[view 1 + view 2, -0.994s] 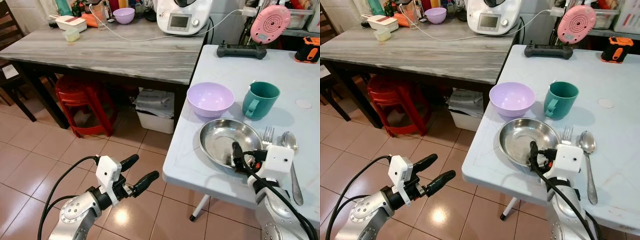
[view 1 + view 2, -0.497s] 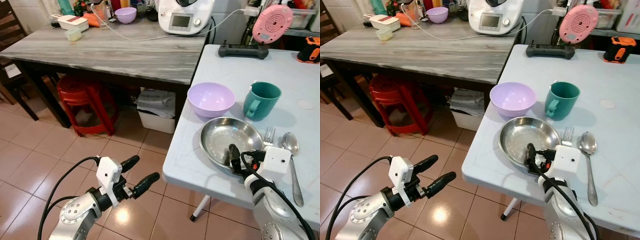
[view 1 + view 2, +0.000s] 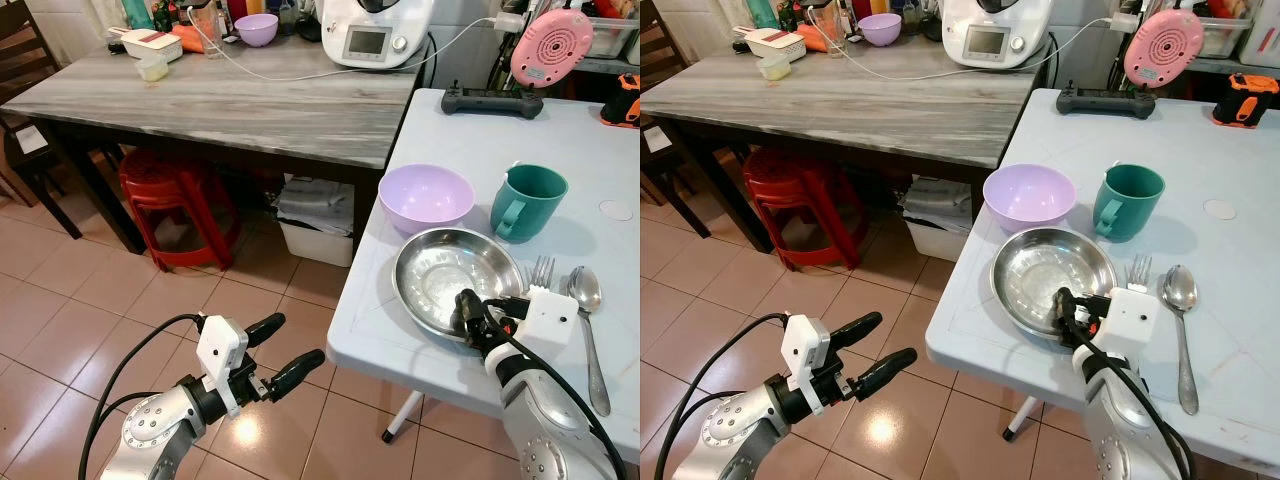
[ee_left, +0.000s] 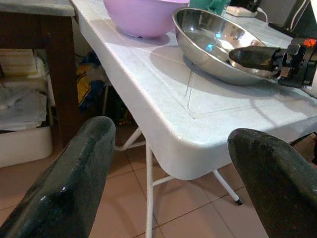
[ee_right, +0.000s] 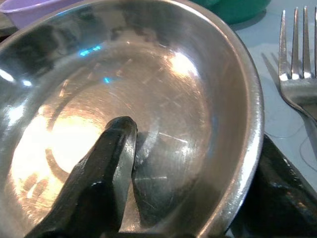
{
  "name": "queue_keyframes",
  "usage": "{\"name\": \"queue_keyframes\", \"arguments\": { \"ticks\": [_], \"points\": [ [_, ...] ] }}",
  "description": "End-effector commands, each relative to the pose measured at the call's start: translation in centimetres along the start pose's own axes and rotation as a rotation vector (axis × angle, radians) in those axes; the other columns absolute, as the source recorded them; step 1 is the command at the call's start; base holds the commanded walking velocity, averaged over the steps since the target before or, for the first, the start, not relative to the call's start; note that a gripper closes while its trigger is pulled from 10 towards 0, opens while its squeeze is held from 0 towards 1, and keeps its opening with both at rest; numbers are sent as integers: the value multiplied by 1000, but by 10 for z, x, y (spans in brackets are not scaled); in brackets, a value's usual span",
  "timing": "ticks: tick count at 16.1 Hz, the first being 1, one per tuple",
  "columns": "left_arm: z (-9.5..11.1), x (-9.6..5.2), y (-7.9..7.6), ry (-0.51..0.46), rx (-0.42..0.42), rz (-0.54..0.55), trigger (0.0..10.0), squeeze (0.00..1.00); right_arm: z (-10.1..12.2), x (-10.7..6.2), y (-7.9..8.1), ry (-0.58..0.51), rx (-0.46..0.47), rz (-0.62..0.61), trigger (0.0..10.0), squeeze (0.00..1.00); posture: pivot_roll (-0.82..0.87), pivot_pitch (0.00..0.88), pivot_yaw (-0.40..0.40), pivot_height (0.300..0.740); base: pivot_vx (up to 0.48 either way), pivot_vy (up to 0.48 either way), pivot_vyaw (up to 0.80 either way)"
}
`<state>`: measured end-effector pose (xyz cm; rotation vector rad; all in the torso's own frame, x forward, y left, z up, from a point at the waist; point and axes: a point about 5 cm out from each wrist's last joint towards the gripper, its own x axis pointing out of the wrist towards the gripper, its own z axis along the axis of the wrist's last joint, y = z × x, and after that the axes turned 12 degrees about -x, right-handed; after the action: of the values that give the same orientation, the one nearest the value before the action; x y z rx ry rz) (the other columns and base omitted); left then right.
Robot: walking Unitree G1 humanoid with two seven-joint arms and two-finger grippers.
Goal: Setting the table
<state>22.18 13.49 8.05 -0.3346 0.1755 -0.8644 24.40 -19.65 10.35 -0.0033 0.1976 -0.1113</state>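
Compared with a second ago, your steel plate (image 3: 458,279) sits a little further left on the white bench (image 3: 590,150), so a clear strip of bench now shows between its rim and the fork (image 3: 539,271), where before the two nearly touched. Your right tool (image 3: 487,312) has kept its grip on the plate's near rim: one black finger (image 5: 104,168) lies inside the dish, the other sits under the rim outside, pinching the metal between them. The plate is shallow, shiny and scuffed, with bright reflections in its bottom. It lies near the bench's left front corner, just in front of the lilac bowl (image 3: 426,197) and the green mug (image 3: 526,200); the fork and the spoon (image 3: 588,325) lie to its right. Its left rim stands close to the bench edge, with only a narrow band of white surface left on that side. Your left tool (image 3: 282,350) hangs with fingers spread over the tiled floor (image 3: 80,290), close to the bench. The grey wooden table (image 3: 230,95) stands beyond, with a red stool (image 3: 170,195) under it.
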Motion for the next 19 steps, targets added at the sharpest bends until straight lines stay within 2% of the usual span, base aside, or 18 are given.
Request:
{"name": "queue_keyframes", "arguments": {
  "ticks": [1,7,18,19],
  "points": [
    [6,-2,0,-37,-3,22,10000,0,-2,0,1,20,20,-3,0,0,-74,84,92,740,0,0,0],
    [20,5,2,-90,-3,27,10000,0,0,3,1,32,50,-3,0,0,-75,82,87,740,0,0,0],
    [20,7,-1,-80,4,-7,10000,0,-3,5,4,77,187,-37,0,0,-74,82,92,740,0,0,0],
    [18,6,4,-84,12,38,10000,0,-2,5,5,79,208,-37,0,0,-76,80,93,740,0,0,0]
  ]
}}
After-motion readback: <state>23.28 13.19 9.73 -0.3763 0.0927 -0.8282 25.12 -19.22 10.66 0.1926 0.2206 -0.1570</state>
